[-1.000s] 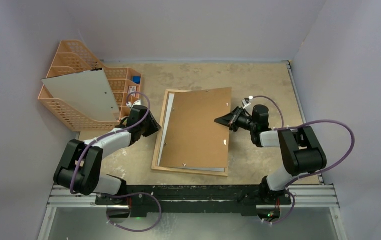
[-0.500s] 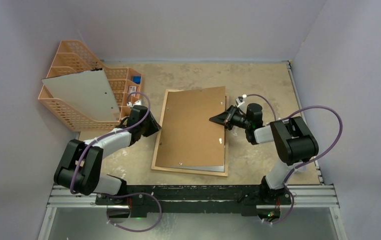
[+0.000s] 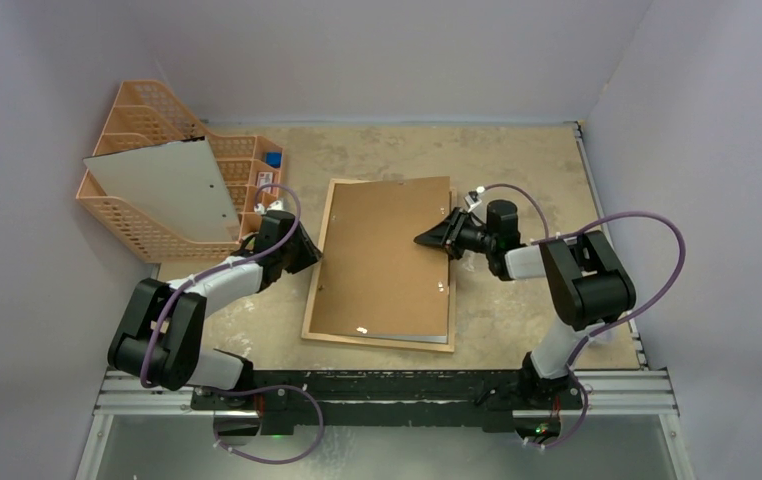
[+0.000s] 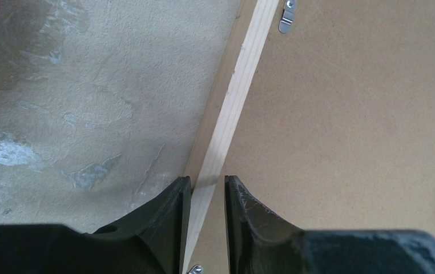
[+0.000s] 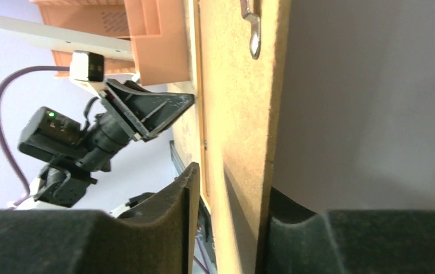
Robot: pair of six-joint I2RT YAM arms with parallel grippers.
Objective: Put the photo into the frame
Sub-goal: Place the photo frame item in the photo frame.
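Note:
The frame (image 3: 312,300) lies flat on the table, its light-wood edging (image 4: 244,68) showing round a brown hardboard panel (image 3: 382,260) that rests partly on it. The photo is hidden. My left gripper (image 3: 307,255) stands at the frame's left rail; in the left wrist view its fingers straddle that rail (image 4: 208,180), holding it. My right gripper (image 3: 432,240) is at the panel's right edge. That edge (image 5: 238,85) sits between its jaws, with a clear gap on one side, so the gripper (image 5: 232,182) is open.
An orange mesh organizer (image 3: 137,105) stands at the back left with a pale grey sheet (image 3: 162,185) leaning on it, close behind my left arm. A grey strip (image 3: 387,337) shows along the panel's near edge. Walls close the table on three sides.
The right gripper carried the raised panel leftward and lowered it partway onto the frame, its right edge still raised, then opened its jaws. The left gripper has stayed at the left rail.

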